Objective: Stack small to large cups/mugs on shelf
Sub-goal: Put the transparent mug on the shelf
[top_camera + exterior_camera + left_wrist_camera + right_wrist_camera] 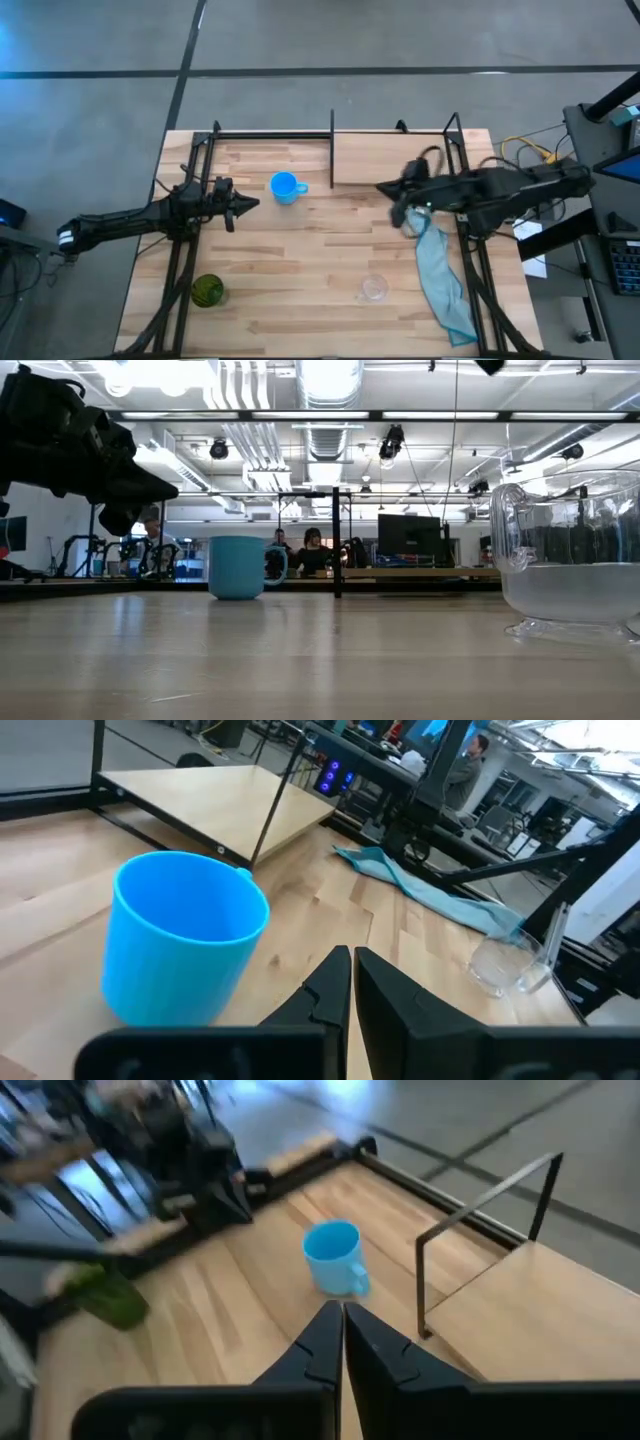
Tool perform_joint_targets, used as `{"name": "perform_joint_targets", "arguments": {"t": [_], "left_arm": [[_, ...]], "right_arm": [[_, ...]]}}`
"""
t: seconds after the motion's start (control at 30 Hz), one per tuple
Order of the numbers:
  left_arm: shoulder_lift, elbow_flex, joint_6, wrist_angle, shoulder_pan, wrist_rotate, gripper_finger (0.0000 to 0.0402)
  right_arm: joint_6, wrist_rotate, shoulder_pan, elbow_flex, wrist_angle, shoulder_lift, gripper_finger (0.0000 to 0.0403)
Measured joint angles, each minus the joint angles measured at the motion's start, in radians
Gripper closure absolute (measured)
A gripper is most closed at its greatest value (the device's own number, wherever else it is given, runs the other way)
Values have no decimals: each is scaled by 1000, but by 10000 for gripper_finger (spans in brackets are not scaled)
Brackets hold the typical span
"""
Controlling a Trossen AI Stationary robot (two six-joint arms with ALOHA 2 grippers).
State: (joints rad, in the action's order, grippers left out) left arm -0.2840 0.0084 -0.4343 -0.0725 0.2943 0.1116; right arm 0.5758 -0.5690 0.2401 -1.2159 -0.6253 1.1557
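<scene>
The bright blue mug (285,187) stands upright on the tabletop at the back middle; it also shows in the left wrist view (185,935) and the right wrist view (335,1255). The dark green cup (207,290) stands at the near left. The small clear cup (374,289) stands near the front, right of the middle. The light wood shelf (395,160) in its black frame sits at the back right. My left gripper (250,203) is shut and empty, just left of the blue mug. My right gripper (383,187) is shut and empty, right of the mug, beside the shelf.
A teal cloth (440,280) lies along the table's right side, from under my right arm to the near edge. Black frame rails (190,250) run along both sides of the table. A thin black post (332,150) stands at the shelf's left edge.
</scene>
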Motion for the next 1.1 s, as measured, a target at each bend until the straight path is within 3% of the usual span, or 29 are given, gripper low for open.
{"name": "perform_joint_targets", "arguments": {"t": [0.2,0.33,0.4,0.57,0.73,0.83,1.1], "left_arm": [[-18,87,-73,17,-1,29,398],[-45,285,36,206,-3,54,398],[-80,422,113,361,-3,40,398],[-204,752,253,633,-3,-34,398],[-298,954,336,705,-2,-68,398],[-322,1025,358,707,-2,-80,398],[-296,1088,363,711,-2,-95,398]], "right_arm": [[-152,36,0,-258,-51,268,394],[-310,249,0,-463,-299,408,394],[-266,312,1,-570,-497,472,394],[-19,308,19,-772,-962,601,394],[-122,439,57,-780,-791,609,394],[-210,448,73,-782,-781,611,394],[-164,444,88,-782,-775,643,394]]}}
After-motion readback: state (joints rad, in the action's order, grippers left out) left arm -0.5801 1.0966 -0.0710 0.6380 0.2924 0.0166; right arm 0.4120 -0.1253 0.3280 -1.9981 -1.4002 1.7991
